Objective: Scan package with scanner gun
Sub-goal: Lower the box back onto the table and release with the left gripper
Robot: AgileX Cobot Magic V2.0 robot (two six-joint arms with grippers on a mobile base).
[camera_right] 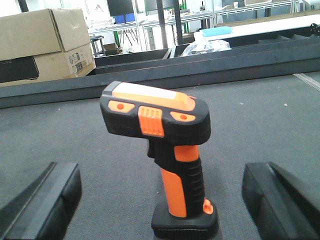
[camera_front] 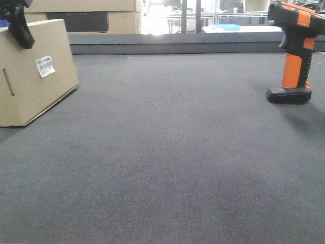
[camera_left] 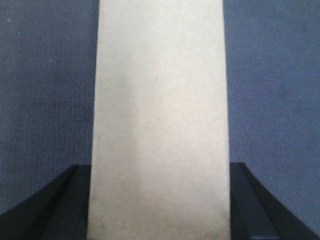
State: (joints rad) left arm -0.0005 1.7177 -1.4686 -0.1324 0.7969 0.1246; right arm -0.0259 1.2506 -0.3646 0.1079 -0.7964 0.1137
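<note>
I am just getting hold of things. My left end effector (camera_left: 160, 200) sits spread around the box (camera_front: 33, 71), fingers beside its smooth brown card sides; I cannot tell if they touch. Far right of the box, my right end effector (camera_right: 160, 200) gapes towards the standing scanner (camera_right: 165, 150), hard black-and-orange plastic on the fuzzy grey worktop (camera_front: 167, 152). Next, squeeze its handle.

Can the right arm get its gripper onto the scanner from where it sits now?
Probably yes. In the right wrist view the scanner stands upright on the grey mat, centred ahead of the right gripper's wide-open fingers, with nothing between them. The fingers are still clear of the handle.
</note>
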